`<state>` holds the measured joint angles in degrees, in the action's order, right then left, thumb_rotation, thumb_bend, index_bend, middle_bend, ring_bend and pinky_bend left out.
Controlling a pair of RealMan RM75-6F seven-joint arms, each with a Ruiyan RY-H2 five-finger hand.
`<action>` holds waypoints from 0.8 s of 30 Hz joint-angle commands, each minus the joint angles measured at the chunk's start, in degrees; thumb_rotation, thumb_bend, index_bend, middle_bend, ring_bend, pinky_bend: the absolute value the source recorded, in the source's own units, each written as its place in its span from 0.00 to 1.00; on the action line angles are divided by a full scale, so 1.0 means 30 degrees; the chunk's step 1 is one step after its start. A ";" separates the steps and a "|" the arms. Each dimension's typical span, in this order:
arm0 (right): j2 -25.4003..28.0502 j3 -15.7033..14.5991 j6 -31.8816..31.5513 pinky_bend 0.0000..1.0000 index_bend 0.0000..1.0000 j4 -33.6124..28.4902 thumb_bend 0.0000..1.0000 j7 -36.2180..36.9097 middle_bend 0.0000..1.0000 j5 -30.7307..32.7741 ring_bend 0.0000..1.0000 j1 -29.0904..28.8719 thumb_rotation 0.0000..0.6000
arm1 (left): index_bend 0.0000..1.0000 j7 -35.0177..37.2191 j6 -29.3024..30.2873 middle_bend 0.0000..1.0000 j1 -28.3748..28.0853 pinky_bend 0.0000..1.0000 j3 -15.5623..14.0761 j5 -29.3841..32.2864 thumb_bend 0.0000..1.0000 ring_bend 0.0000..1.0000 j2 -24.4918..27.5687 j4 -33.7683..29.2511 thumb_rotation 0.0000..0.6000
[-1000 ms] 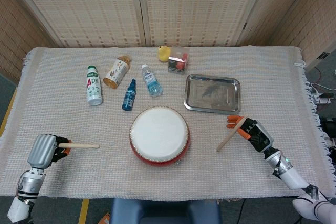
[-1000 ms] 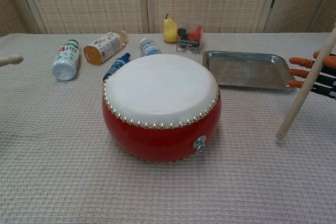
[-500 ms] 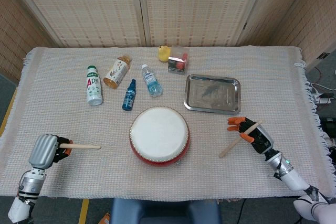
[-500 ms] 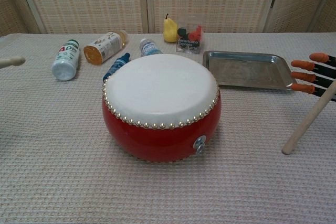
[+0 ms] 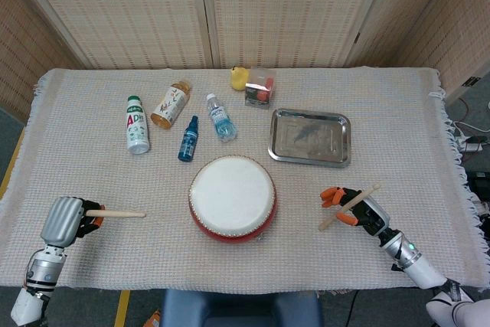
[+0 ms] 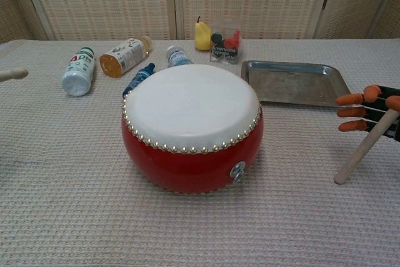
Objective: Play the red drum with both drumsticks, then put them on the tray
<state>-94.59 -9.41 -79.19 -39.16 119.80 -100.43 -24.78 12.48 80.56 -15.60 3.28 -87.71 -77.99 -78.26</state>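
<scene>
The red drum (image 5: 233, 198) sits at the lower centre of the frame, flat white skin up, with a steel tray (image 5: 310, 137) just above and to its right. Both drumsticks look like light, stiff, smooth wood, best gripped near the butt end. At lower left, the left hand (image 5: 65, 220) has its fingers wrapped round one drumstick (image 5: 116, 213); at lower right, the right hand (image 5: 354, 207) clasps the other drumstick (image 5: 348, 208) loosely, orange fingertips (image 6: 353, 111) partly spread.

Left robot hand (image 5: 67, 218) fisted, low at near-left corner; right robot hand (image 5: 357, 207) curled, orange fingertips (image 6: 351, 112) pointing inward.
</scene>
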 commanded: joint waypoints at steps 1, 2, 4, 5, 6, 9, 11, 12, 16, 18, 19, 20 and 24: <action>-0.0126 -0.0253 0.0391 0.35 0.57 -0.0241 0.13 -0.0663 0.36 -0.0104 0.31 -0.0166 0.88 | 1.00 0.0046 -0.0003 1.00 0.0012 1.00 0.0005 0.0024 0.53 1.00 -0.0005 0.0040 1.00; -0.0159 -0.0307 0.0483 0.35 0.58 -0.0285 0.13 -0.0809 0.36 -0.0122 0.32 -0.0208 0.88 | 1.00 0.0070 -0.0010 1.00 0.0019 1.00 0.0001 0.0034 0.53 1.00 -0.0004 0.0052 1.00; -0.0262 -0.0388 0.0683 0.36 0.59 -0.0366 0.13 -0.1241 0.37 -0.0138 0.32 -0.0307 0.88 | 1.00 0.0110 -0.0007 1.00 0.0032 1.00 -0.0002 0.0042 0.53 1.00 -0.0002 0.0092 1.00; -0.0290 -0.0442 0.0756 0.37 0.60 -0.0395 0.13 -0.1407 0.38 -0.0177 0.32 -0.0365 0.88 | 1.00 0.0116 0.0013 1.00 0.0039 1.00 0.0000 0.0034 0.53 1.00 -0.0003 0.0098 1.00; -0.0330 -0.0498 0.0872 0.37 0.61 -0.0454 0.13 -0.1579 0.38 -0.0200 0.32 -0.0440 0.88 | 1.00 0.0133 0.0028 1.00 0.0049 1.00 -0.0001 0.0032 0.53 1.00 -0.0001 0.0107 1.00; -0.0440 -0.0604 0.1154 0.38 0.65 -0.0555 0.13 -0.1991 0.41 -0.0211 0.34 -0.0580 0.88 | 1.00 0.0152 0.0050 1.00 0.0067 1.00 -0.0012 0.0017 0.53 1.00 0.0004 0.0118 1.00; -0.0534 -0.0658 0.1320 0.39 0.68 -0.0625 0.13 -0.2276 0.42 -0.0214 0.35 -0.0689 0.88 | 1.00 0.0152 0.0043 1.00 0.0074 1.00 -0.0021 0.0017 0.53 1.00 0.0006 0.0130 1.00; -0.0582 -0.0680 0.1385 0.40 0.69 -0.0673 0.13 -0.2444 0.43 -0.0205 0.36 -0.0731 0.88 | 1.00 0.0164 0.0029 1.00 0.0074 1.00 -0.0027 0.0019 0.53 1.00 0.0008 0.0132 1.00; -0.0740 -0.0792 0.1635 0.43 0.77 -0.0794 0.13 -0.3043 0.48 -0.0177 0.40 -0.0818 0.88 | 1.00 0.0190 0.0023 1.00 0.0086 1.00 -0.0034 0.0023 0.53 1.00 0.0008 0.0153 1.00; -0.0810 -0.0876 0.1755 0.45 0.82 -0.0845 0.13 -0.3333 0.51 -0.0188 0.42 -0.0857 0.88 | 1.00 0.0203 0.0007 1.00 0.0084 1.00 -0.0030 0.0035 0.53 1.00 -0.0003 0.0186 1.00; -0.0845 -0.0891 0.1808 0.46 0.84 -0.0862 0.13 -0.3454 0.52 -0.0168 0.44 -0.0866 0.88 | 1.00 0.0213 -0.0001 1.00 0.0080 1.00 -0.0026 0.0038 0.53 1.00 -0.0008 0.0198 1.00; -0.0873 -0.0916 0.1846 0.47 0.87 -0.0887 0.13 -0.3552 0.54 -0.0166 0.45 -0.0882 0.88 | 1.00 0.0222 -0.0004 1.00 0.0077 1.00 -0.0023 0.0037 0.53 1.00 -0.0014 0.0209 1.00; -0.1049 -0.0969 0.2010 0.51 0.96 -0.0952 0.13 -0.4054 0.61 -0.0108 0.52 -0.0924 0.89 | 1.00 0.0267 -0.0055 1.00 0.0057 1.00 -0.0026 0.0042 0.53 1.00 -0.0040 0.0268 1.00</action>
<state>-97.58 -12.28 -73.31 -41.94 107.86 -100.85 -27.51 13.27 80.39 -15.43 3.20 -87.58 -78.11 -77.45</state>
